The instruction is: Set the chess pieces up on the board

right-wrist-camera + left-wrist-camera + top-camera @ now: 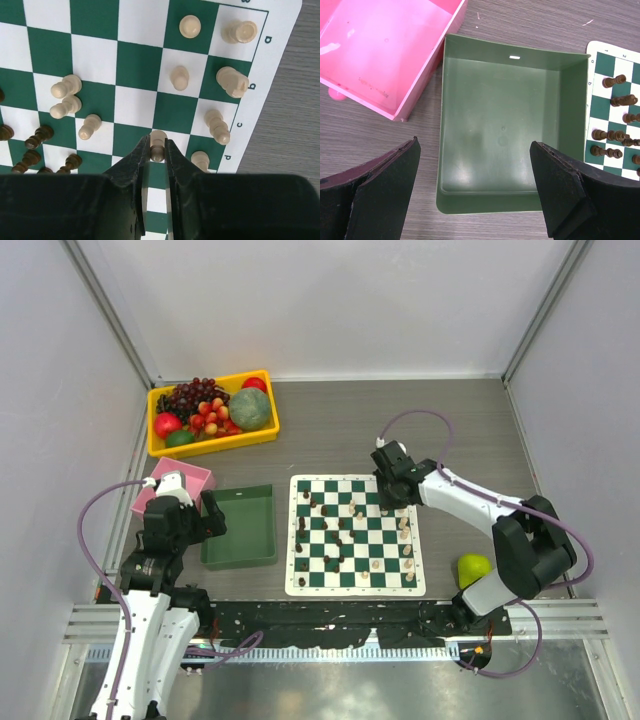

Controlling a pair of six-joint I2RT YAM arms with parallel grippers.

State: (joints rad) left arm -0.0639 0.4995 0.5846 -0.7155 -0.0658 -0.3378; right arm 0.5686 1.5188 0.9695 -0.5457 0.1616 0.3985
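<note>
Black right fingers [125, 172] fill the bottom of the right wrist view. They are pinched almost together on one small cream pawn [158, 140], gripping it just under its round head. That pawn is over the right-hand part of the flat green-and-white checked chess board [135, 65], one square in from the lettered edge. Whether its base touches the square cannot be told.

Ten cream chess pieces [232, 81] show in that view, counting the held one. Six are grouped toward the lettered edge and three stand together further left. Perhaps five dark brown chess pieces [37, 136] crowd the lower left corner, though the frame edge cuts some off.

Two black left fingers [385, 190] stand wide apart, holding and touching nothing. They hover over the left edge of the one plain green rectangular tray [500, 130], which lies just left of the board. One pink box [385, 45] sits beside the tray's far left corner.

On the grey wood-grain table [460, 430], one yellow bin [240, 440] of mixed fruit stands at the far left. One yellow-green fruit [473, 567] lies to the right of the board.
</note>
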